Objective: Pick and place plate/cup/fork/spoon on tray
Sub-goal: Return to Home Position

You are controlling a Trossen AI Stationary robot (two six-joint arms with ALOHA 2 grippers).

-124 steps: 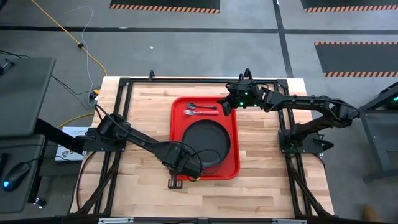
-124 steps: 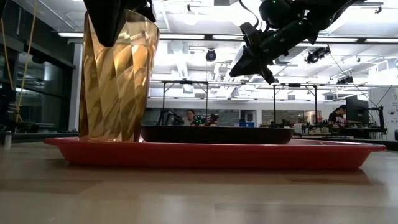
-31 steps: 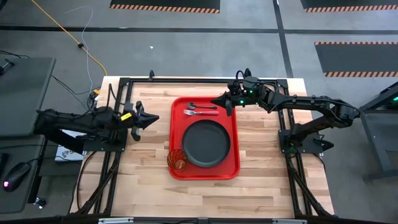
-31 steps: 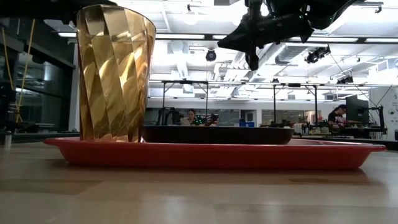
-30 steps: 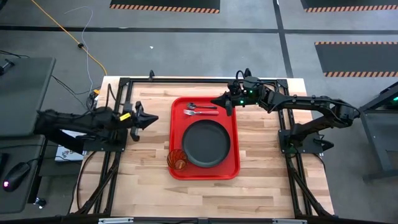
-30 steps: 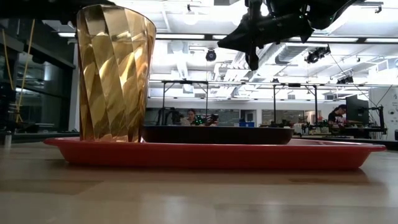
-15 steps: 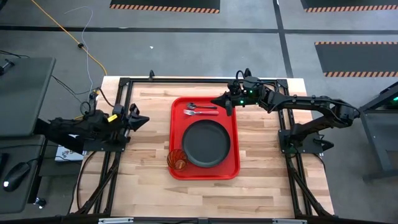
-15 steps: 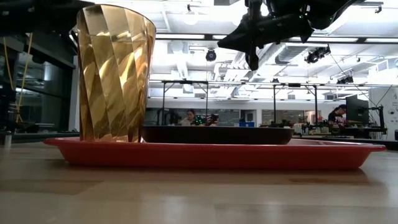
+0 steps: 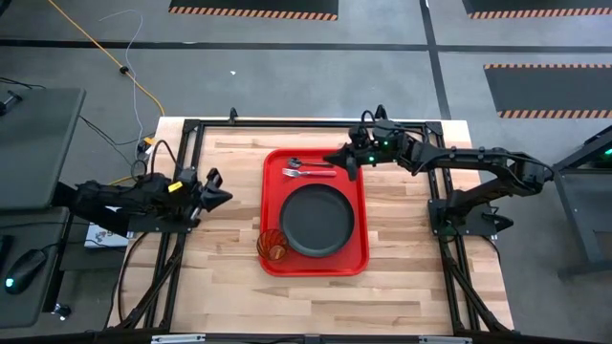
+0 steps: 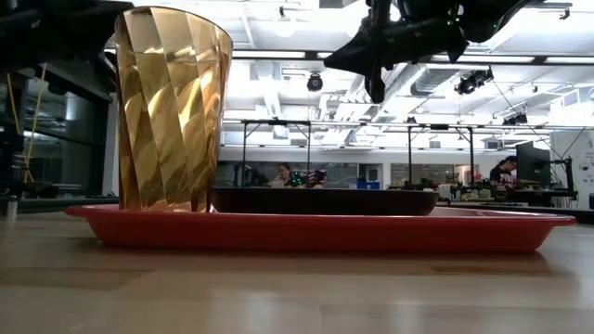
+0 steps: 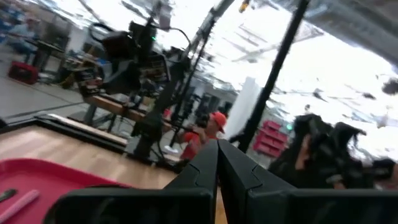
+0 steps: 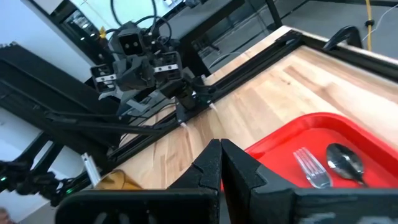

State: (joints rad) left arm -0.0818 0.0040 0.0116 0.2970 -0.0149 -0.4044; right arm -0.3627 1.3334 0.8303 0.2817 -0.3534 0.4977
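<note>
The red tray (image 9: 361, 205) lies in the middle of the table. The black plate (image 9: 317, 220) rests flat on it. The amber cup (image 9: 273, 247) stands upright on the tray's near left corner, beside the plate (image 10: 323, 199); the low view shows the cup (image 10: 170, 111) close up. The dark spoon (image 9: 297, 162) and the pink-handled fork (image 9: 308, 173) lie side by side at the tray's far end. My left gripper (image 9: 220, 197) is shut and empty, left of the tray. My right gripper (image 9: 338, 157) is shut and empty, above the tray's far right corner.
Black frame rails (image 9: 186, 143) run along the table's left, far and right edges. Bare wood lies on both sides of the tray and near the front edge. People and benches show in the room behind the table.
My left gripper has drawn back toward the table's left edge, away from the tray, and toward the far edge. The cup, plate, fork and spoon have stayed in place on the tray.
</note>
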